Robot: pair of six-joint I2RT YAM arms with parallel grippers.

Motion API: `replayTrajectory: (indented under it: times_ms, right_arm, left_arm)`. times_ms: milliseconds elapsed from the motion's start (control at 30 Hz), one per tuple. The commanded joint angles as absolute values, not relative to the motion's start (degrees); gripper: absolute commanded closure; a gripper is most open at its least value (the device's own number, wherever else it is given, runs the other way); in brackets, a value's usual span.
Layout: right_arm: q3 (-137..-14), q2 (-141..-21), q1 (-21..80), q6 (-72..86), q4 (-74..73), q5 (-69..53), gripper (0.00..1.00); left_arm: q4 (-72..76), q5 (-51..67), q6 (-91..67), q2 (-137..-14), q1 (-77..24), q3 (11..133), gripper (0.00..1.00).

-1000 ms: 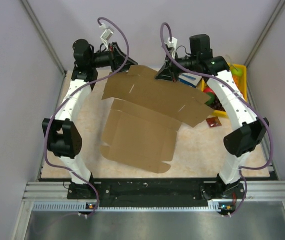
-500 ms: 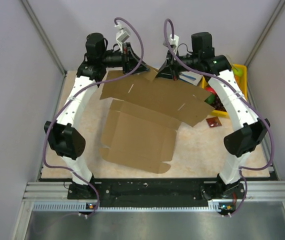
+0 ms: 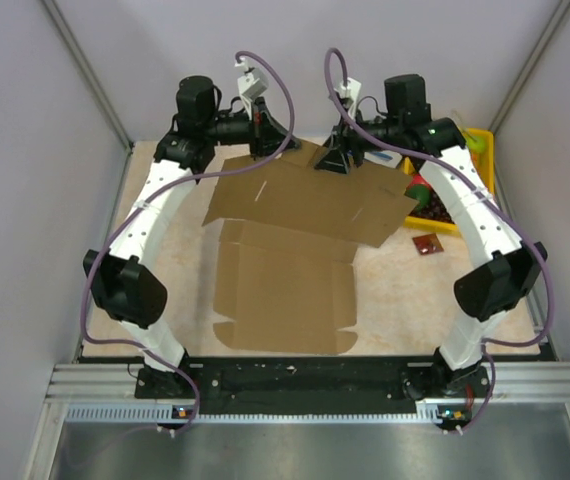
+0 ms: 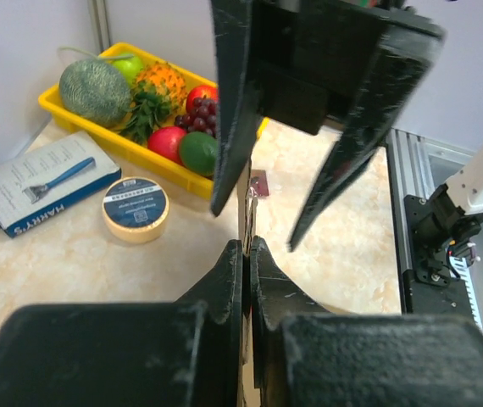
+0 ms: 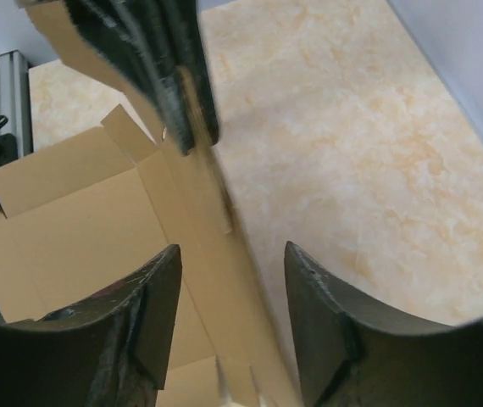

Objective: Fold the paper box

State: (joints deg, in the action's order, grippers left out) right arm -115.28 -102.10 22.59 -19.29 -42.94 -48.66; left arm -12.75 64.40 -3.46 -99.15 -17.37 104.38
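The table [image 3: 405,300] carries the paper box [image 3: 285,300], a brown corrugated blank lying at its centre. The near panels lie flat, while the far panel appears lifted along a crease, with its free edge at the far side where both grippers meet. The left gripper [image 4: 247,253] is clamped on that free edge, its fingers pressed together with only the thin board between them. The right gripper [image 5: 231,253] straddles the same edge just beside it, fingers spread wide, and the board passes between them without visible contact. The step in hand is judged to be folding the far panel over on its crease. To do it well, the right gripper should close squarely on the edge before any load is shared. Both grippers should then travel together and keep the edge level, so that the board bends at the scored line and not across the panel. The near panels are unrestrained and may slide. The yellow fruit tray [image 4: 140,155], the blue-and-white carton [image 4: 42,178] and the round tin [image 4: 136,208] stand at the right, near the panel's right corner, and the sweep should pass clear of them.
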Motion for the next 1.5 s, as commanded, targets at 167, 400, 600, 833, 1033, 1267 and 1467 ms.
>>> replayTrajectory:
  times_ms: [167,400,600,833,1033,1267,1467]
  right_arm:
    - [-114.32,-97.11,23.64,-19.87,-40.96,-52.21,0.38]
    - [-119.45,-101.43,23.91,-18.72,-41.48,-53.8,0.43]
    - [-119.61,-103.0,24.69,-18.28,-41.05,-55.46,0.54]
    - [-123.4,-106.09,25.14,-16.96,-40.96,-56.69,1.0]
    - [-112.19,-99.33,22.86,-19.5,-40.96,-51.77,0.38]
    - [-104.85,-96.24,21.18,-22.76,-40.7,-54.57,0.71]
    - [-107.05,-97.3,20.83,-22.41,-39.11,-53.17,1.0]
  left_arm:
    - [-11.16,64.15,-1.23,-96.77,-17.75,103.8,1.0]
    - [-7.3,65.04,-2.19,-94.13,-17.49,100.02,1.0]
    - [-3.88,66.27,-4.21,-92.99,-17.23,98.71,1.0]
    - [-1.41,67.41,-5.45,-91.85,-17.23,97.56,1.0]
    - [-1.14,67.76,-5.71,-91.67,-16.53,97.56,1.0]
    - [2.45,69.43,-8.95,-91.76,-15.38,97.82,1.0]
    - [13.29,63.64,-31.07,-91.94,-6.98,95.93,0.17]
